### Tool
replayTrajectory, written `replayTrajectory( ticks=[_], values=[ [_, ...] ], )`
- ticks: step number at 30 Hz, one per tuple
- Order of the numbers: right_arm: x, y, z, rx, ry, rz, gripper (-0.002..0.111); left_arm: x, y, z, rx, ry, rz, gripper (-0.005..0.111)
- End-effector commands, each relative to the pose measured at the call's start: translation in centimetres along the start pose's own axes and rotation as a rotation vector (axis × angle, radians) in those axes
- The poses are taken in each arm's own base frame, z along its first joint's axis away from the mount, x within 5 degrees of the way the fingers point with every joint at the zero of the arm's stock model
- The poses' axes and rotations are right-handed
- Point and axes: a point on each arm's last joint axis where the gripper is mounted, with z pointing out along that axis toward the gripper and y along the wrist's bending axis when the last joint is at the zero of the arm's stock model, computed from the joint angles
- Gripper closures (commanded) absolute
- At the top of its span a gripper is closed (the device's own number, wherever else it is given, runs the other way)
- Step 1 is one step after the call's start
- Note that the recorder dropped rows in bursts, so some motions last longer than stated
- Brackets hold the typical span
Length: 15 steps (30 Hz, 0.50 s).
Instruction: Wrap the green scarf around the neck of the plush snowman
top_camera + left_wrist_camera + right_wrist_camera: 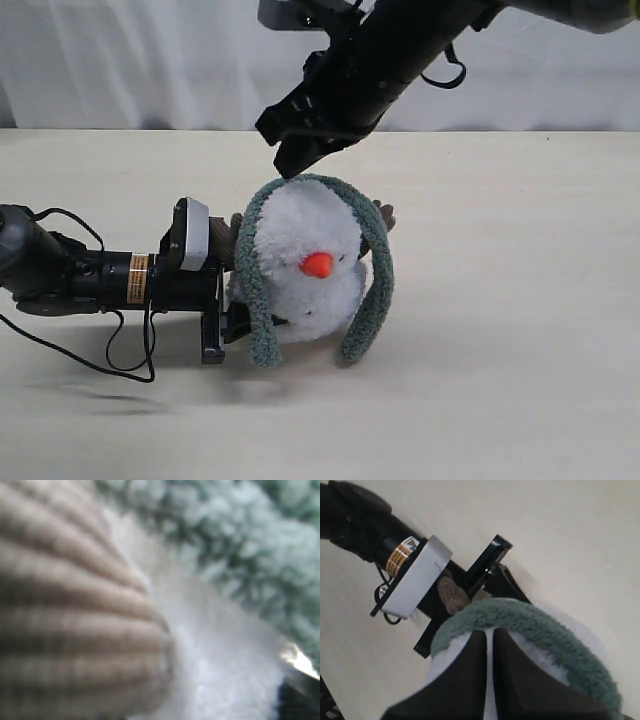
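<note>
The plush snowman (305, 250) lies on the table with its orange nose (317, 264) facing the camera. The green scarf (375, 262) arches over its neck, both ends hanging down to the table. My left gripper (232, 292) reaches in from the left, its jaws closed around the snowman's body. Its wrist view is filled by a brown ribbed arm (75, 620), white plush (210, 655) and scarf (240, 540). My right gripper (290, 168) hangs just above the scarf's top. It is shut (489, 632), its tips a little above the scarf's edge (545, 630).
The pale table (520, 380) spreads around the snowman, with a white curtain (120, 60) behind it. The left arm's black cable (110, 360) loops over the table at the left. The left gripper's white camera block (417, 577) sits close beside the scarf.
</note>
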Motion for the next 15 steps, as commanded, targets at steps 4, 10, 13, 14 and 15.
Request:
replayTrajectory(
  ticks=[4, 10, 13, 14, 15],
  values=[
    [-1.3, 1.6, 3.4, 0.118, 0.058, -0.075, 0.104, -0.2, 0.2, 0.1, -0.013, -0.018, -0.012, 0.107],
    [-1.7, 2.4, 5.4, 0.202, 0.166, -0.112, 0.104, -0.2, 0.1, 0.1, -0.005, -0.017, -0.009, 0.107],
    [-1.7, 1.4, 6.2, 0.26, 0.199, -0.089, 0.104, -0.2, 0.1, 0.1, -0.005, -0.017, -0.009, 0.107],
    [-1.6, 1.0, 6.5, 0.287, 0.209, -0.084, 0.104, -0.2, 0.1, 0.1, -0.005, -0.017, -0.009, 0.107],
    [-1.5, 0.6, 6.8, 0.322, 0.222, -0.084, 0.104, -0.2, 0.1, 0.1, -0.005, -0.017, -0.009, 0.107]
  ],
)
